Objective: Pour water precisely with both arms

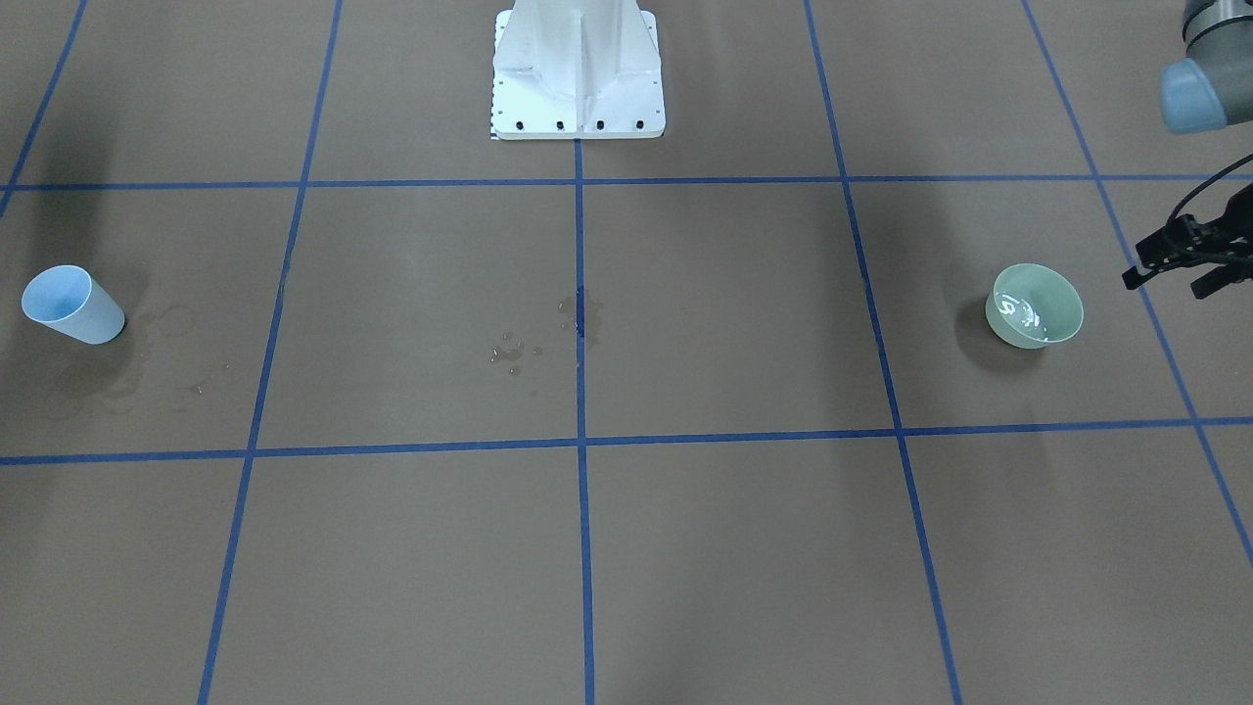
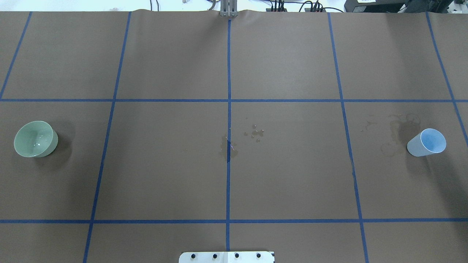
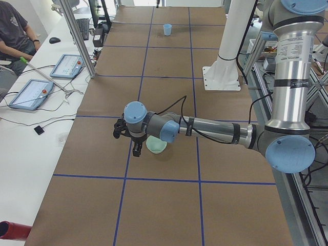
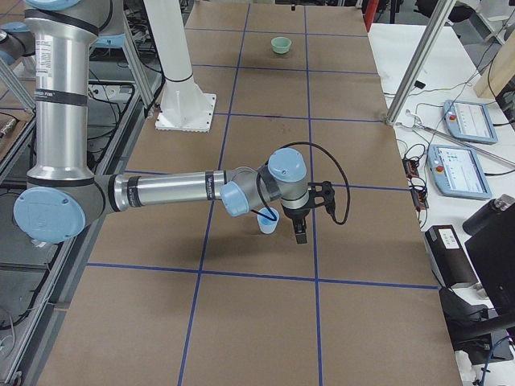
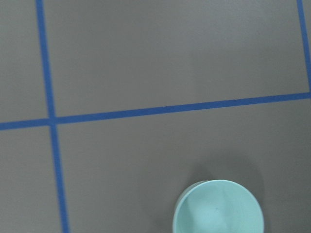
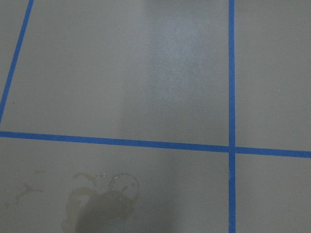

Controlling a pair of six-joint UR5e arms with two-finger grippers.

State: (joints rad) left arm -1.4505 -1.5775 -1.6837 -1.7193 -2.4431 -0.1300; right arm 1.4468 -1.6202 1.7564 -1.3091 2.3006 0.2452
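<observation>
A brown table [image 1: 734,548] ruled into squares by blue tape fills every view, with the white pedestal [image 1: 578,69] bolted at the robot's edge. The left arm [image 3: 215,128] reaches low across the near end in the left side view. Its wrist hangs over the pale green bowl [image 1: 1036,305] and the left gripper [image 1: 1166,286] is near that bowl but clear of it, its black fingers [image 1: 1136,276] spread apart with nothing between them. The right arm [image 4: 161,191] stretches out the same way at the opposite end. The right gripper [image 4: 300,232] hangs just beside the light blue cup [image 1: 73,304], and only the side camera catches it, with its fingers wide apart.

The bowl and the cup stand upright, well apart, one at each end of the table. The water [image 1: 1018,313] lies in the bottom of the bowl – a small amount, showing as white glints. A cluster of spilled drops [image 2: 256,133] and a darker wet patch [image 2: 228,149] sit on the centre tape line, and faint wet rings [image 2: 393,138] mark the paper beside the cup
</observation>
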